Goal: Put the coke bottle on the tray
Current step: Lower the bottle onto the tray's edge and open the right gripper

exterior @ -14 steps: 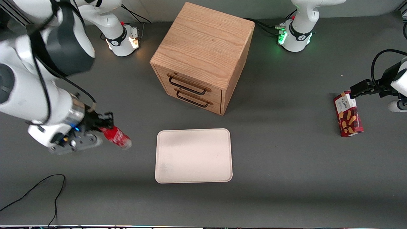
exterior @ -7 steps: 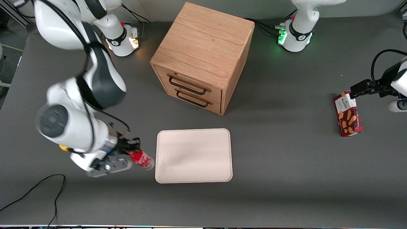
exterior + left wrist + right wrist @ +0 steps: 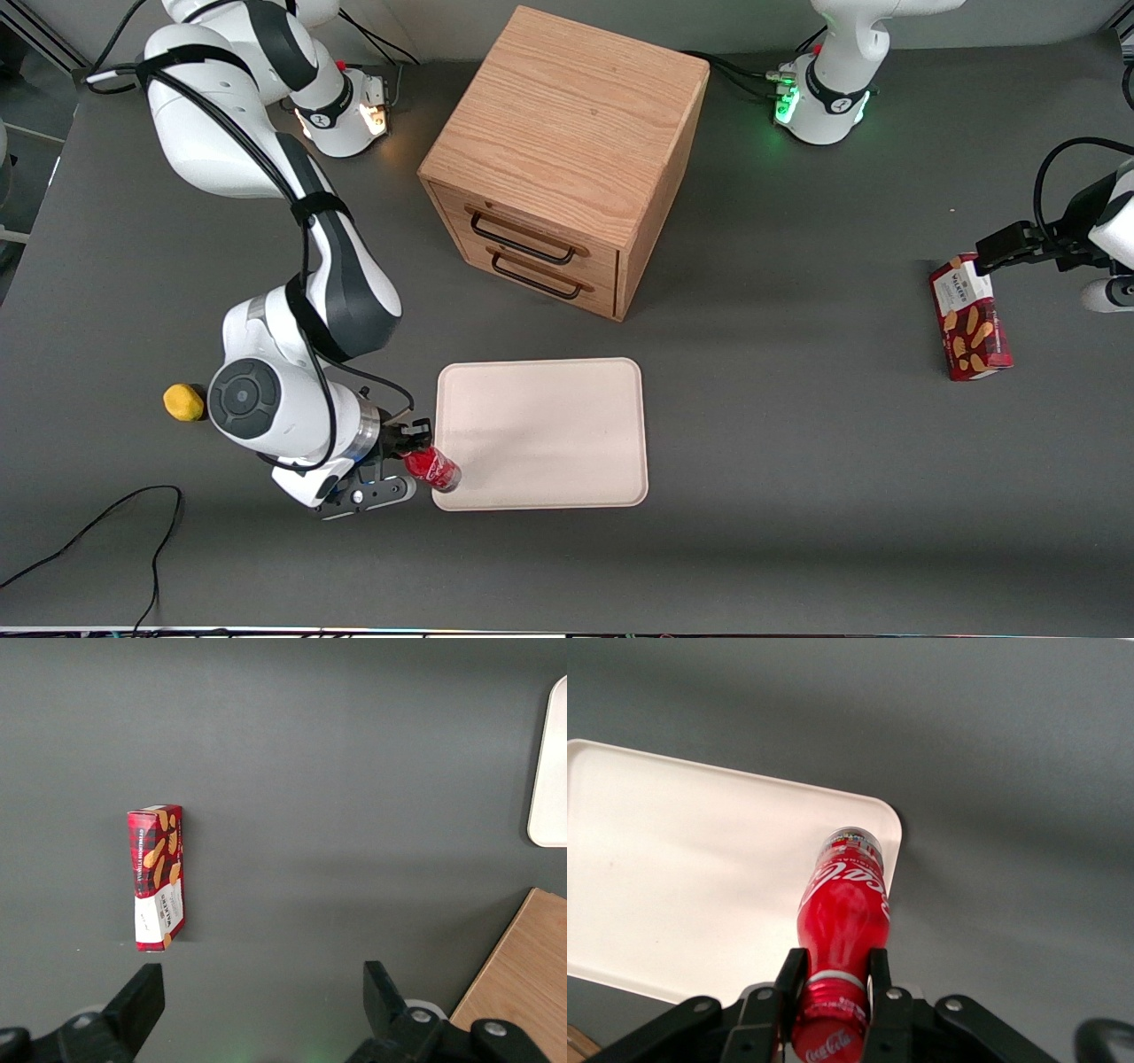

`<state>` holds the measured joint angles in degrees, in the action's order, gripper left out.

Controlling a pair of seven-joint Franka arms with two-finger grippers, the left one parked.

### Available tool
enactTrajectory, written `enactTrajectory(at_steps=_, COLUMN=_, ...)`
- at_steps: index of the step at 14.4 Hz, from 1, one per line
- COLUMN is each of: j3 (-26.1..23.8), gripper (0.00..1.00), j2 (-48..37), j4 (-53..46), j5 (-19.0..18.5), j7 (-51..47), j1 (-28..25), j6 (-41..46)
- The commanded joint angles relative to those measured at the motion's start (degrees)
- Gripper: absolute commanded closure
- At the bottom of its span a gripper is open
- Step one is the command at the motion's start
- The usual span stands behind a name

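I see the coke bottle (image 3: 842, 921) gripped at its neck, just below the red cap, by the gripper (image 3: 415, 447); both black fingers (image 3: 790, 979) press against it from either side. The bottle's base hangs over the corner of the tray (image 3: 540, 434) that lies nearest the front camera at the working arm's end, just inside the raised rim. Whether the base touches the tray surface I cannot tell.

The rest of the tray is bare cream surface, and the grey desk (image 3: 797, 496) runs open along the tray's edges.

A wooden drawer cabinet (image 3: 567, 159) stands farther from the front camera than the tray, apart from it, its two drawers with dark wire handles facing the tray. A small yellow object (image 3: 183, 401) lies on the desk beside the working arm's wrist. A red biscuit box (image 3: 970, 316) lies well off toward the parked arm's end.

The right wrist view shows the white script logo and the base over the rim corner; the front view shows the cabinet and the yellow object, the latter of which the wrist view lacks.
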<state>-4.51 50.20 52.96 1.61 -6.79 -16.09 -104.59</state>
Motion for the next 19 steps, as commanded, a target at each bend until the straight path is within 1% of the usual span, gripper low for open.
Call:
enactTrajectory(at_steps=1, j3=-0.32, gripper=0.88, j2=-0.1, j4=1.18, j5=0.58, j7=-1.39, j1=0.01, j6=-0.87)
enactTrajectory(at_steps=5, j3=-0.32, gripper=0.84, j2=-0.19, j4=3.55, j5=0.67, j7=-1.38, j1=-0.08, j6=-4.47)
enactTrajectory(at_steps=7, j3=-0.32, gripper=0.8, j2=-0.19, j4=4.52, j5=0.59, j7=-2.52, j1=-0.17, j6=-5.79)
enactTrajectory(at_steps=10, j3=-0.59, gripper=0.69, j2=-0.19, j4=5.49, j5=0.67, j7=-3.75, j1=-0.6, j6=-7.2)
enactTrajectory(at_steps=11, j3=-0.67, gripper=0.61, j2=-0.19, j4=5.49, j5=0.59, j7=-3.76, j1=-0.61, j6=-7.2)
enactTrajectory(at_steps=12, j3=-0.68, gripper=0.18, j2=-0.19, j4=5.49, j5=0.58, j7=-3.84, j1=-0.61, j6=-7.29)
enactTrajectory(at_steps=13, j3=-0.68, gripper=0.0, j2=-0.19, j4=5.49, j5=0.58, j7=-4.11, j1=-0.69, j6=-7.55)
enactTrajectory(at_steps=19, j3=-0.76, gripper=0.0, j2=-0.8, j4=5.49, j5=0.67, j7=-4.11, j1=-0.69, j6=-8.17)
